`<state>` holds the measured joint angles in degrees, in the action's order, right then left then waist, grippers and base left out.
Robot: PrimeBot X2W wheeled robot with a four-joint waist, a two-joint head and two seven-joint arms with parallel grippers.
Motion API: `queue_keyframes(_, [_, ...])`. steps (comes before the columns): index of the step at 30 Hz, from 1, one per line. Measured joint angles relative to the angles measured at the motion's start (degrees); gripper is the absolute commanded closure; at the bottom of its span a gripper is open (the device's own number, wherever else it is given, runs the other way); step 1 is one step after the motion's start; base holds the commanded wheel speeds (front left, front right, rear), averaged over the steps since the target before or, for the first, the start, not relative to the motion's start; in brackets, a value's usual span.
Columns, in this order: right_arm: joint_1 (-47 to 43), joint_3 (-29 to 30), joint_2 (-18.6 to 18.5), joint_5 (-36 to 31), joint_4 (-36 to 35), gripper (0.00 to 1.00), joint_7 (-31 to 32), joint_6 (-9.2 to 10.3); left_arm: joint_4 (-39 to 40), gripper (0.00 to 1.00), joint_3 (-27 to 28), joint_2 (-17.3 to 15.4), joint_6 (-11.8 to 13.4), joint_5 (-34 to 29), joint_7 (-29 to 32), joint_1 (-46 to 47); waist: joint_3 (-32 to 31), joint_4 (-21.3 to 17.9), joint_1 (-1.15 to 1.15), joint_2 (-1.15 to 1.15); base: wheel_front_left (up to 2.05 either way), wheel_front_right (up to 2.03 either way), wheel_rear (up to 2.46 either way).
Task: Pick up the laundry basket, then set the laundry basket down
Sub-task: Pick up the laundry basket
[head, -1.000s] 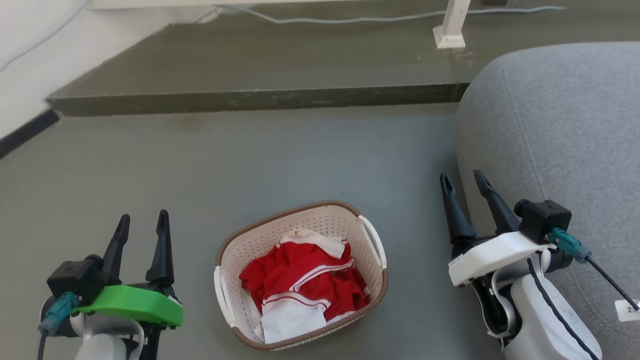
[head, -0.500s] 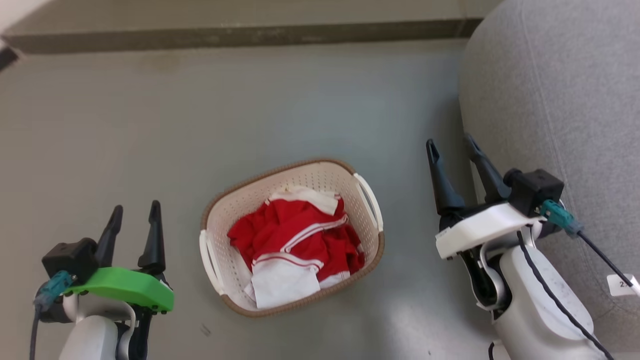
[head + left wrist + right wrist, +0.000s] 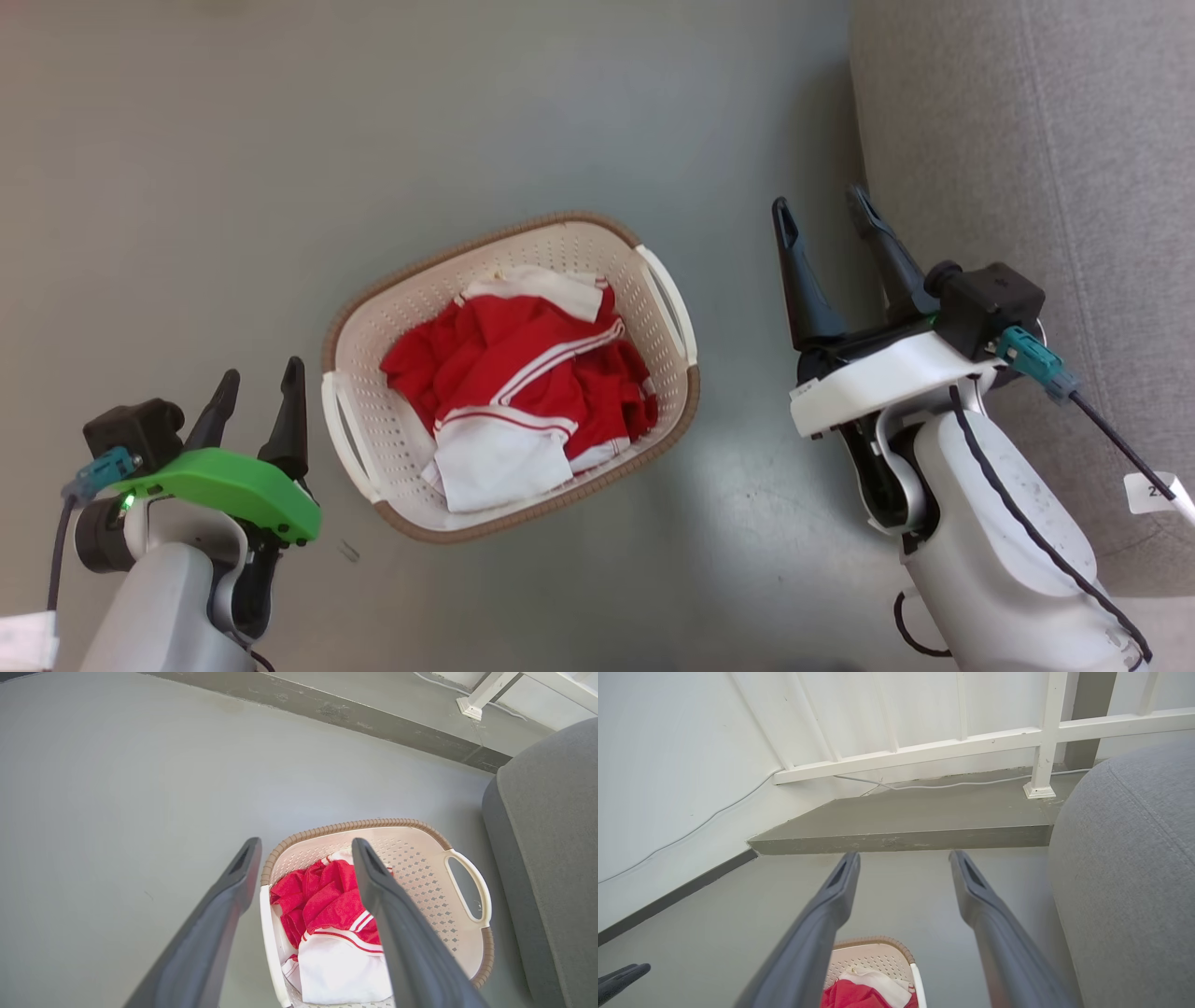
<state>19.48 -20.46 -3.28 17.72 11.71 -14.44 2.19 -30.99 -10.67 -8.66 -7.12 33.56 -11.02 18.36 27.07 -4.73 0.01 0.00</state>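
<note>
Shows the laundry basket (image 3: 411,299) standing upright on the grey floor (image 3: 280,140) between the two arms, its brown woven-look rim level and its long axis slanted across the head view. Holds a crumpled red and white garment (image 3: 513,364), heaped from the middle toward the near end.

Finds the left claw (image 3: 261,373) at lower left, fingers spread and gripping nothing, close beside the left handle (image 3: 338,434); cannot tell from above whether it touches. Places the right claw (image 3: 819,201) on the opposite side, likewise spread and empty, well apart from the right handle (image 3: 667,303) and hard against a grey sofa (image 3: 1027,140).

Looks down from the left wrist along parted fingers, one over bare floor, the other over the clothing, with the near handle between them.

Takes in, from the right wrist, the far end of the basket low between the open fingers, with a raised step (image 3: 901,833), a white railing (image 3: 924,751) and a loose cable (image 3: 948,785) beyond.
</note>
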Motion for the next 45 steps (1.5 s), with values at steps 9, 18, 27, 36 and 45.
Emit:
queue_keyframes(9, [2.8, -2.5, 0.0, 0.5, -1.2, 0.00, 0.0, 1.41, -6.7, 0.00, -2.9, -1.5, 0.0, 4.3, 4.2, 4.3, 5.8, -0.8, 0.00, 0.00, 0.00, 0.00, 0.00])
queue_keyframes(18, [4.7, -3.8, -0.1, 0.6, -2.3, 0.00, -0.1, 2.53, -11.3, 0.00, -4.4, -2.2, 0.0, 8.9, 8.5, 9.0, 11.1, -1.8, 0.00, 0.00, 0.00, 0.00, 0.00])
queue_keyframes(27, [6.5, -4.6, -0.1, 1.0, -3.5, 0.00, -0.1, 3.52, -14.7, 0.00, -6.1, -3.8, 0.0, 11.9, 11.7, 13.5, 15.8, -3.0, 0.00, 0.00, 0.00, 0.00, 0.00])
queue_keyframes(36, [7.6, -5.0, -0.1, 1.0, -4.2, 0.00, -0.1, 4.07, -17.0, 0.00, -7.9, -5.3, 0.0, 14.2, 14.0, 16.8, 19.6, -3.9, 0.00, 0.00, 0.00, 0.00, 0.00])
queue_keyframes(45, [8.4, -5.1, -0.1, 2.0, -4.6, 0.00, -0.1, 4.47, -18.6, 0.00, -9.8, -5.8, 0.0, 15.7, 15.0, 19.2, 22.0, -4.5, 0.00, 0.00, 0.00, 0.00, 0.00])
